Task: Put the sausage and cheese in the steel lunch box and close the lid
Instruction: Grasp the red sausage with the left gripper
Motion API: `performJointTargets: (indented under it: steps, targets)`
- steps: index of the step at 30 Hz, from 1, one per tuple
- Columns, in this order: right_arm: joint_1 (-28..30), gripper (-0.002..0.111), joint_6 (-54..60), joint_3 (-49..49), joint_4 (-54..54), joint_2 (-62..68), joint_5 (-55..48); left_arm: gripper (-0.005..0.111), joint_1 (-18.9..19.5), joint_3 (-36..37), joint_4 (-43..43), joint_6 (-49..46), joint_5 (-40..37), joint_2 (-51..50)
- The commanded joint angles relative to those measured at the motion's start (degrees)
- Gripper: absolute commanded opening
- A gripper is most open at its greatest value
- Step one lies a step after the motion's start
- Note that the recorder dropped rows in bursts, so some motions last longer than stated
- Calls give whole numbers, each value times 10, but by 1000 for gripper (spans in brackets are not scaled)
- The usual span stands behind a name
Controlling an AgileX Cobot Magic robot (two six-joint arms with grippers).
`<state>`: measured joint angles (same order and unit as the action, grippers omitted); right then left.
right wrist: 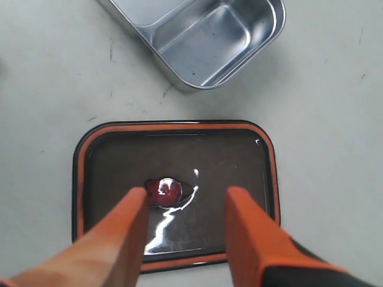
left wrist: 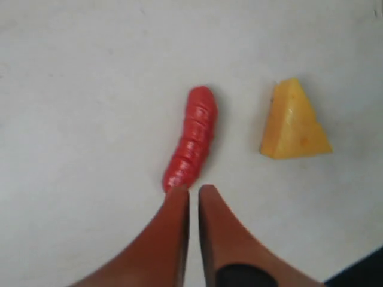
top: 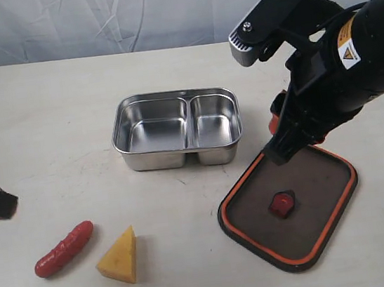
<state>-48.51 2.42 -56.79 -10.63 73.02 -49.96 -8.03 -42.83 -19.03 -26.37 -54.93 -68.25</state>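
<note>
In the exterior view, the shiny rectangular stainless-steel lunch box stands open at the middle of the pale table, its larger compartment on the left and the smaller on the right, both bare. The dark translucent plastic lid with an orange rim seal lies flat on the table to the right of the box and nearer the camera, apart from it, with its small orange-red valve facing up. The ridged red toy sausage and the yellow-orange toy cheese wedge lie side by side at the lower left, not touching. The black right arm hangs over the lid's far edge.

In the left wrist view, the left gripper is all but closed, a thin slit between its fingers, holding nothing; its tips are still well above the table.

In the right wrist view, the right gripper is partly open and empty above the lid, near the valve.
</note>
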Motion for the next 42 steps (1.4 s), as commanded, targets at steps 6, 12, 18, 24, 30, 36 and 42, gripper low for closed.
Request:
performJointTargets:
  steps: [6,12,18,24,30,36,42]
  targets:
    - [-1,41,-1,-1,-18,-4,-11,51,-43,-2,-42,-81,1,-92]
    - [-1,41,-1,-1,-18,-4,-10,51,-52,-1,-32,-82,33,-126]
    - [-1,41,-1,-1,-18,-4,-9,51,-60,-1,-9,-82,60,-174]
    - [-1,41,-1,-1,-18,-4,-9,51,-60,-1,-15,-83,70,-225]
    - [-1,41,-1,-1,-18,-4,-6,51,-79,-1,-4,-84,83,-276]
    - [-1,41,-1,-1,-18,-4,-7,50,-118,-1,48,-13,126,-312]
    - [-1,41,-1,-1,-18,-4,-7,25,-120,-1,98,58,125,-323]
